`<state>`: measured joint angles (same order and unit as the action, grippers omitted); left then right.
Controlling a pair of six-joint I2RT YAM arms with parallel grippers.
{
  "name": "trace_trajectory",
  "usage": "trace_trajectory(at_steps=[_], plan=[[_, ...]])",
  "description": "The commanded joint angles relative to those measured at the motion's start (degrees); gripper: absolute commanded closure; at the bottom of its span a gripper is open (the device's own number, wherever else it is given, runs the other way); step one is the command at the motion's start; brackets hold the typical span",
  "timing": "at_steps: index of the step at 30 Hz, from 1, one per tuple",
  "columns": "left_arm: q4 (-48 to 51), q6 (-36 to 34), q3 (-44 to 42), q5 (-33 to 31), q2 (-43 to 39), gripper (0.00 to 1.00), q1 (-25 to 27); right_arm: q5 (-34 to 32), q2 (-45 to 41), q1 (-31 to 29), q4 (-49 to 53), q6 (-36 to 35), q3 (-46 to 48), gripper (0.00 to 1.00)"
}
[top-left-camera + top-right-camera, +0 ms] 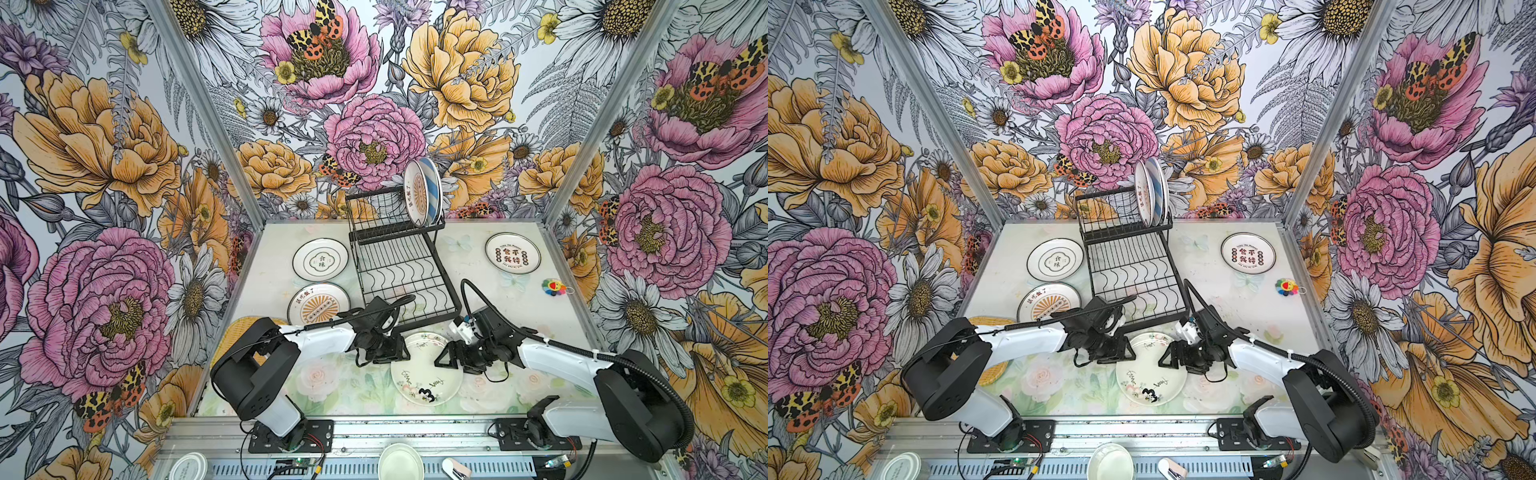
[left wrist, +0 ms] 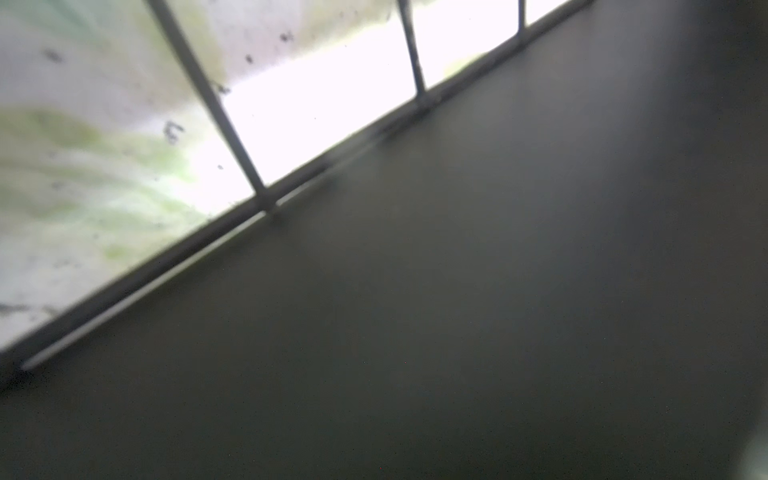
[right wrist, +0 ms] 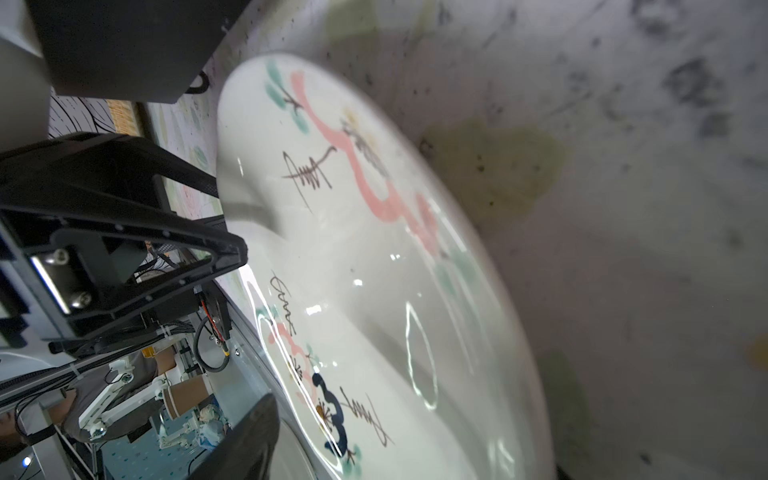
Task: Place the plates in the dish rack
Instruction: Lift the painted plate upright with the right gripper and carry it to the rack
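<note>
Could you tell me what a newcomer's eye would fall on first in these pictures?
First comes the loud floral wallpaper covering all three walls. Next is the black wire dish rack in the middle, with two plates standing upright at the right end of its raised tier. Just in front of the rack, the left gripper and right gripper sit on either side of a white doodled plate.

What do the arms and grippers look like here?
The left arm and right arm have white link shells between bulky black joint housings. A black corrugated cable hose runs along each, white-tied on the right. The left gripper and right gripper are black, with triangular open-frame jaws.
</note>
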<state>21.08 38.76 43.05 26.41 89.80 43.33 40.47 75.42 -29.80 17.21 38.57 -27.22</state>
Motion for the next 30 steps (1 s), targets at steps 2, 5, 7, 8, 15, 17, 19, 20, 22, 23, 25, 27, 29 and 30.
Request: trace_trajectory(at_steps=[2,5,7,8,15,17,19,20,22,23,25,27,29,30], plan=[[-2.79,1.08,-0.33,3.95,0.30,0.49,1.04,-0.76,2.96,-1.34,-0.84,1.31,-0.09,0.25],[-2.96,1.31,-0.76,3.89,-0.13,0.49,0.96,0.42,3.72,-1.47,-2.33,1.50,-0.62,0.26],[-2.98,1.31,-0.90,3.93,-0.27,0.49,0.94,0.93,3.95,-1.47,-3.10,1.51,-0.98,0.29],[-3.02,1.31,-0.92,3.83,-0.37,0.49,0.87,1.26,3.95,-1.49,-3.35,1.43,-1.12,0.31],[-3.06,1.23,-0.86,3.82,-0.37,0.49,0.81,1.98,2.64,-1.52,-4.15,1.60,-1.25,0.54],[-3.11,1.31,-0.93,3.78,-0.46,0.49,0.79,2.10,2.50,-1.54,-4.19,1.60,-1.17,0.60],[-3.06,1.31,-0.96,3.73,-0.60,0.48,0.77,2.09,2.54,-1.49,-4.12,1.52,-1.01,0.67],[-3.06,1.32,-1.03,3.68,-0.75,0.47,0.83,2.05,2.64,-1.49,-4.10,1.52,-0.99,0.71],[-3.06,1.39,-1.28,3.57,-1.15,0.44,0.70,2.07,2.66,-1.49,-4.09,1.43,-0.82,0.77],[-3.04,1.39,-1.47,3.54,-1.52,0.42,0.53,2.06,2.56,-1.51,-3.95,1.42,-0.75,0.81],[-3.06,1.57,-2.07,3.55,-2.54,0.37,-0.11,1.89,2.22,-1.57,-3.88,1.59,-0.60,0.88],[-3.06,1.81,-2.89,3.47,-3.93,0.33,-0.92,1.69,1.59,-1.51,-3.81,1.91,-0.33,0.96],[-2.64,2.02,-3.57,3.38,-5.56,0.28,-1.69,1.63,0.24,-1.50,-3.58,2.46,0.21,1.00],[-2.38,2.02,-3.83,3.29,-6.21,0.27,-1.97,1.32,-0.57,-1.52,-3.20,2.59,0.38,1.00]])
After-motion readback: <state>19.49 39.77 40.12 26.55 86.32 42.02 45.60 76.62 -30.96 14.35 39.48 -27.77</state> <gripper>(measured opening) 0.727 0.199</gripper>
